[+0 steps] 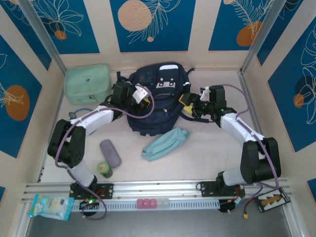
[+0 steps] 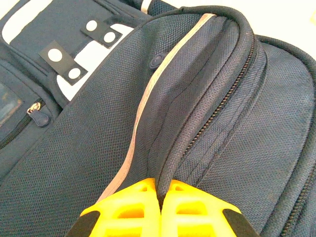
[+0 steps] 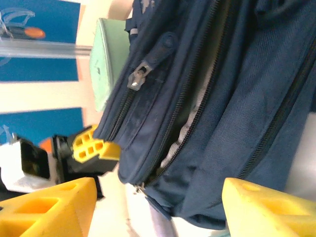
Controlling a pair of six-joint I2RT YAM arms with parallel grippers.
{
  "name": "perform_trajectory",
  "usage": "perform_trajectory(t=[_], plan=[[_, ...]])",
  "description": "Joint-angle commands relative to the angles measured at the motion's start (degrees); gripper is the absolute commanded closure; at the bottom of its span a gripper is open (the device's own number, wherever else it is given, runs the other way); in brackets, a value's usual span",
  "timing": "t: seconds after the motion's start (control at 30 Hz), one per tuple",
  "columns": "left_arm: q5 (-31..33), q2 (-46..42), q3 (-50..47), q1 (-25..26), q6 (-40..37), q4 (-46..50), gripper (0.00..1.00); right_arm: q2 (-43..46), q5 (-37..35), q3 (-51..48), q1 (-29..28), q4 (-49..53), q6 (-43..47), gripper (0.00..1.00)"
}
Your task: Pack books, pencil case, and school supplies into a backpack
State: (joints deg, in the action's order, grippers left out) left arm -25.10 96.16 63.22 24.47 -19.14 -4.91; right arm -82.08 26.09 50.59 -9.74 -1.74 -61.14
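The backpack (image 1: 159, 117) is navy with white patches, and a pale trim stripe runs up from the left gripper's (image 2: 160, 196) yellow fingers (image 2: 129, 210). Behind that gripper, toward its base, the school supplies case (image 1: 110, 153) is greyish-purple and the pencil case (image 1: 165, 143) is light blue.

Bright, even light with soft shadows; the backpack (image 2: 98, 148) weave is sharp, nearest edges blurred.

The backpack (image 2: 98, 148) is coarse, matt woven cloth, and its trim strip (image 2: 148, 98) looks smoother. My left fingers (image 2: 123, 215) are smooth yellow plastic with a slight sheen. The zip pull (image 3: 137, 79) looks like dull grey metal. The pencil case (image 1: 165, 143) is soft, matt fabric.
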Motion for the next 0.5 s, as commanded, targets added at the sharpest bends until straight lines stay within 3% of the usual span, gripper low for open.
perform_trajectory(t=[0.0,0.23,0.47], plan=[[-4.0,-3.35,-0.45,0.68,0.12,-6.39,0.95,-3.67,5.62,0.02,-0.14,-8.68,-13.6,0.28],[-3.63,-3.26,-0.1,1.62,-2.36,-3.8,0.95,-9.36,6.78,5.17,-2.63,-10.43,-17.55,0.27],[-3.03,-3.85,-0.43,2.08,-3.85,-2.22,0.95,-11.38,7.48,4.3,-1.68,-13.86,-21.03,0.27]])
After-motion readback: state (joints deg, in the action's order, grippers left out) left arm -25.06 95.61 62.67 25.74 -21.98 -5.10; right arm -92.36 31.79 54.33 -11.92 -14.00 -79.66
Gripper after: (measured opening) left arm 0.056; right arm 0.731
